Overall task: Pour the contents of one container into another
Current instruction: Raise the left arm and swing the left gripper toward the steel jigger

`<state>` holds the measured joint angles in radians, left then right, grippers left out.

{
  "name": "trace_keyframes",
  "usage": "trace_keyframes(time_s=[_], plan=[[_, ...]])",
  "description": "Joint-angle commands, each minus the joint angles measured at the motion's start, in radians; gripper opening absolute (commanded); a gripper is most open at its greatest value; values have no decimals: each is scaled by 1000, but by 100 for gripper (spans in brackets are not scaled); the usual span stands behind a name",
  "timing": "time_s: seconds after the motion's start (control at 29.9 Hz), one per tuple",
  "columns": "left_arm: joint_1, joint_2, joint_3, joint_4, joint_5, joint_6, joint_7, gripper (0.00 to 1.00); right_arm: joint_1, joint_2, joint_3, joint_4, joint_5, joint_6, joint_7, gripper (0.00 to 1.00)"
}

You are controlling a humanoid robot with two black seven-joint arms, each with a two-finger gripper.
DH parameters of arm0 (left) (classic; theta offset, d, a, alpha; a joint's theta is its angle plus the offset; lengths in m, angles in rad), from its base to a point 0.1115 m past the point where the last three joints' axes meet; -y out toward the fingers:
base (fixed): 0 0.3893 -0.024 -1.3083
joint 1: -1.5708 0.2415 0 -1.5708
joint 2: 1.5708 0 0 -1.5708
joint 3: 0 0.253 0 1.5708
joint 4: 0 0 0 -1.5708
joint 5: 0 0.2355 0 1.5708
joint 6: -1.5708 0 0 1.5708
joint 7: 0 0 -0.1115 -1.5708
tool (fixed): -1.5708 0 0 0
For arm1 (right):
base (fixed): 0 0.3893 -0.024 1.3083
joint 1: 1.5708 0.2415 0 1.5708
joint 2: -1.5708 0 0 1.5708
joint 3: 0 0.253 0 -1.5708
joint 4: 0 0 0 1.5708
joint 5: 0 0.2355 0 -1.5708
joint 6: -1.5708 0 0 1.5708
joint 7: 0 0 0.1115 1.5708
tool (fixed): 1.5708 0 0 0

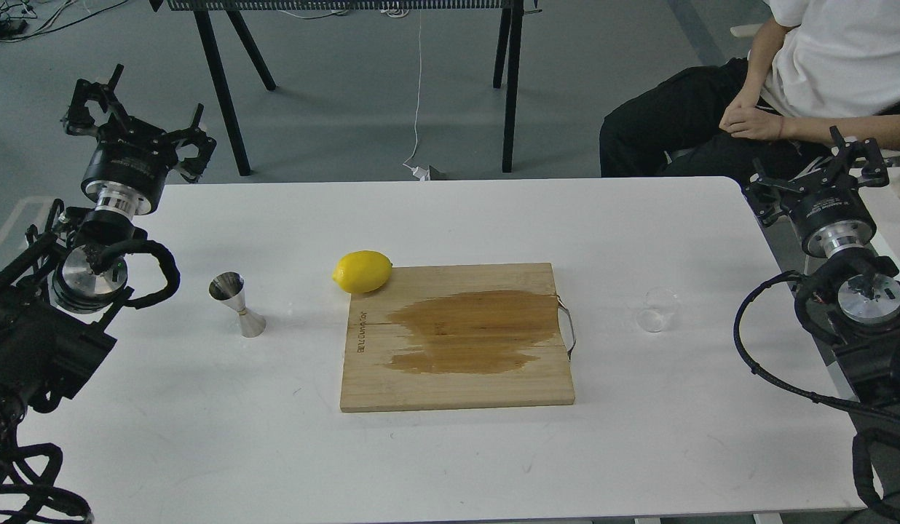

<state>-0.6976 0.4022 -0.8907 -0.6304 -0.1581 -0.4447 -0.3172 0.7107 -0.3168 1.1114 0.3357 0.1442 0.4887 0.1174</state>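
Observation:
A small clear glass cup (658, 309) stands upright on the white table (450, 451), right of the cutting board. The shiny steel jigger (236, 303) stands upright on the table's left side, left of the lemon. My left gripper (133, 120) hangs open over the table's far left corner, well behind the jigger, holding nothing. My right gripper (821, 167) is open at the table's far right edge, behind and to the right of the glass cup, also with nothing in it.
A wooden cutting board (457, 393) with a wet brown stain and a metal handle lies mid-table. A yellow lemon (362, 271) rests at its far left corner. A seated person (785, 80) is behind the table's right end, and black table legs (220, 94) stand beyond.

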Motion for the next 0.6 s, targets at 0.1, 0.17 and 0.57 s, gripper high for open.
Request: trace_keyframes(time_s=[0.1,0.17,0.57], plan=[[-2,53,1,-116,-3,56,-19,100,0,-1,-2,6,0,0,-1,100],[-2,79,-2,-175,-3,89,-20,100,0,-1,-2,6,0,0,-1,100],[-10,331,125,-451,81,47,35,100,-22,-19,-1,8,0,0,-1,100]])
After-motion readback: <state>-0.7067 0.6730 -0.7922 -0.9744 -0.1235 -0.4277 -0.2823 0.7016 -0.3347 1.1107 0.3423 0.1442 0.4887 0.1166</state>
